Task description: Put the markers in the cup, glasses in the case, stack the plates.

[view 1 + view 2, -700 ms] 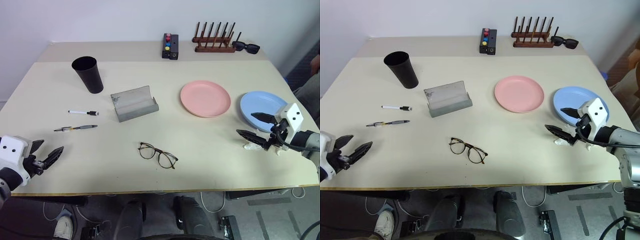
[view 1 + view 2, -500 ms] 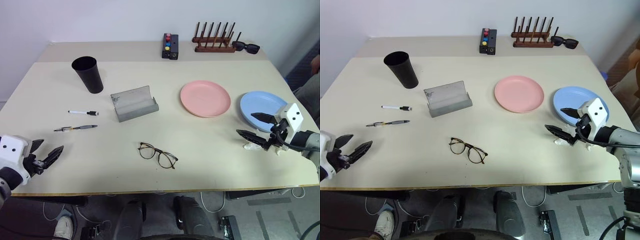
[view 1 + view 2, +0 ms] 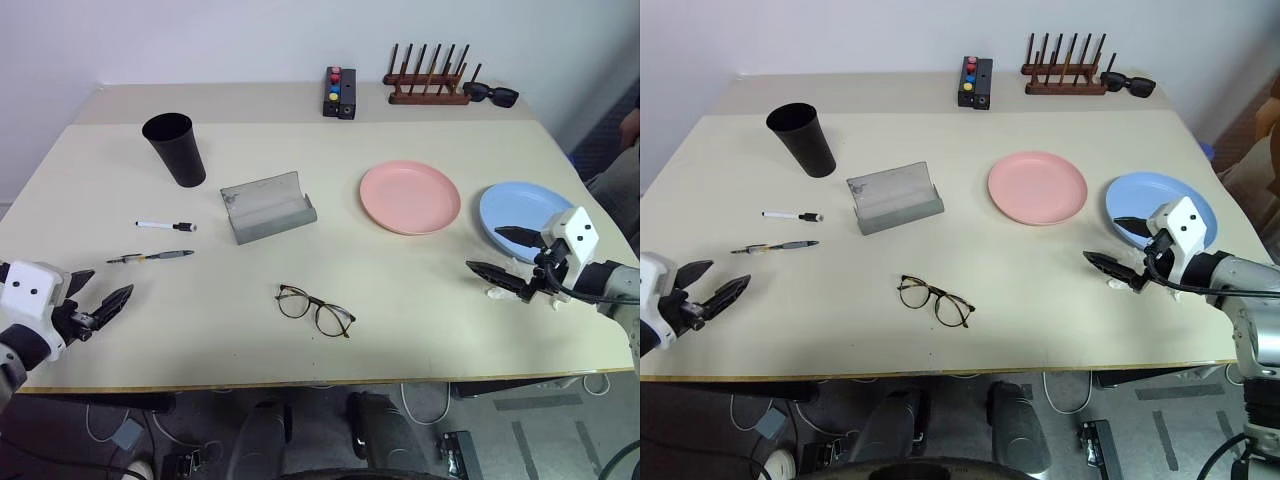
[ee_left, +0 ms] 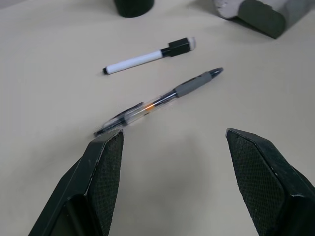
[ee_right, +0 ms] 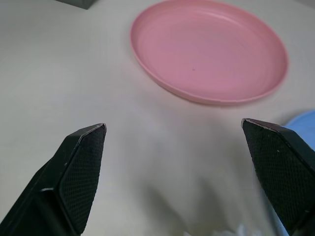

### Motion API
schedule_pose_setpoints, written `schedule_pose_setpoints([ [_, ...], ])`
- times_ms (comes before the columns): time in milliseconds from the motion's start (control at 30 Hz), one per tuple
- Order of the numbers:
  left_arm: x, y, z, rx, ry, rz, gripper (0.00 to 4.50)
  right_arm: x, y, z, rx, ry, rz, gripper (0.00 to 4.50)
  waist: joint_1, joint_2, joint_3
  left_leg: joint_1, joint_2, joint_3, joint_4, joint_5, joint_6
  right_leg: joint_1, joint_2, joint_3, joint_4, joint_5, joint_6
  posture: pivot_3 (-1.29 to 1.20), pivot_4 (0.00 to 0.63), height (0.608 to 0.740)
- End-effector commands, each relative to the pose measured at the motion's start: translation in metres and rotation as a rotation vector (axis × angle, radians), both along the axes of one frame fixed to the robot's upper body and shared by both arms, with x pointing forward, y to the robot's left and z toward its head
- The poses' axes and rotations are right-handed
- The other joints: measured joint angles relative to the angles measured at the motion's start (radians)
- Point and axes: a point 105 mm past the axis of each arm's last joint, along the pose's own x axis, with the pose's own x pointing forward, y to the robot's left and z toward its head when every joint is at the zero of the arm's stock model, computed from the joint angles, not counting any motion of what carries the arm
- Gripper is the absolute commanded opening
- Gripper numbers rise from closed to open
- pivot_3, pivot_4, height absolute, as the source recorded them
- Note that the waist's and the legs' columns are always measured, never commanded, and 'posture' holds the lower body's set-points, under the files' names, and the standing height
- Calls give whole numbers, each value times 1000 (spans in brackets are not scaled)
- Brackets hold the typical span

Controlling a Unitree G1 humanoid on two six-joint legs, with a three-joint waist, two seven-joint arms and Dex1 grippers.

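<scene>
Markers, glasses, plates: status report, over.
Left hand and right hand open, empty. Markers beside cup, glasses outside open case, plates unstacked. Nothing in the way.

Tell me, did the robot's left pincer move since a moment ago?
Yes, a little. The left pincer has crept forward over the table toward the dark grey marker, judged against the table's near edge. It is open and holds nothing.

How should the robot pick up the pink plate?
Probably by the rim. The pink plate lies flat and right way up on the table, so only its raised edge gives two fingers something to pinch. The open right gripper is nearest, so it could come from the plate's near right side, one finger over the rim, one under.
</scene>
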Motion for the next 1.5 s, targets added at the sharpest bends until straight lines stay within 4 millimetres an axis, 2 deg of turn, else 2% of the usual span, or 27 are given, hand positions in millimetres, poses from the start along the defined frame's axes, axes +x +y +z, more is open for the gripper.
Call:
schedule_pose_setpoints([
  [33,13,-10,17,19,4,-88,3343,2,15,17,8,-71,38,4500,3,0,0,0,0,0,0,0,0,0,0,0,0,0,0,0,150,735],
  [67,16,-12,19,17,25,-114,3343,1,17,15,12,-72,37,4500,4,0,0,0,0,0,0,0,0,0,0,0,0,0,0,0,150,735],
  [200,33,-18,23,63,120,-231,4456,-3,23,11,28,-72,28,4500,1,0,0,0,0,0,0,0,0,0,0,0,0,0,0,0,150,735],
  [300,49,-16,23,171,196,-315,4456,-9,28,7,46,-70,16,4500,1,0,0,-1,-1,0,-1,0,0,-1,0,0,0,0,0,0,150,735],
  [400,65,-17,12,286,315,-428,4456,-17,30,1,63,-63,-2,4500,4,1,0,-1,-1,0,-1,0,0,-1,1,0,0,0,0,0,150,735],
  [500,79,-15,7,372,359,-491,4456,-23,30,-3,74,-59,-22,4500,1,1,0,-1,-1,1,-1,0,0,-1,1,0,0,0,0,0,150,735],
  [567,99,-19,6,400,375,-514,4456,-29,29,-5,83,-55,-33,4500,2,0,0,-1,-1,1,-1,0,0,-1,1,0,0,0,0,0,150,735],
  [633,110,-28,3,411,413,-570,4456,-33,29,-6,92,-60,-51,4500,5,0,0,-1,-2,0,-1,0,0,-1,2,0,0,0,1,0,150,735],
  [800,124,-42,-9,452,522,-678,4456,-39,34,-5,102,-66,-71,4500,-1,-1,0,-2,-2,1,0,0,1,-1,1,0,0,1,2,0,150,735],
  [1033,123,-37,-15,503,634,-722,4456,-34,41,3,110,-92,-87,4500,-4,-1,0,-1,-2,0,0,0,1,-2,2,0,0,2,4,0,150,735],
  [1100,122,-31,-16,514,649,-709,3941,-35,44,1,115,-89,-90,4500,-4,-1,0,-1,-2,0,0,0,1,-2,2,0,0,2,4,0,150,735],
  [1167,120,-27,-16,504,653,-703,3201,-36,48,0,121,-85,-89,4500,-4,-1,0,-1,-1,0,-1,0,1,-2,2,0,1,2,4,0,150,735],
  [1367,112,-17,-17,492,662,-695,60,-31,50,1,131,-86,-84,4500,-5,-1,0,-1,-1,0,0,0,1,-2,2,0,2,2,4,0,150,735],
  [1500,111,-11,-16,516,642,-676,23,-27,47,1,129,-87,-77,4500,-6,-1,0,-1,-1,0,0,0,1,-2,2,0,2,2,5,0,150,735],
])
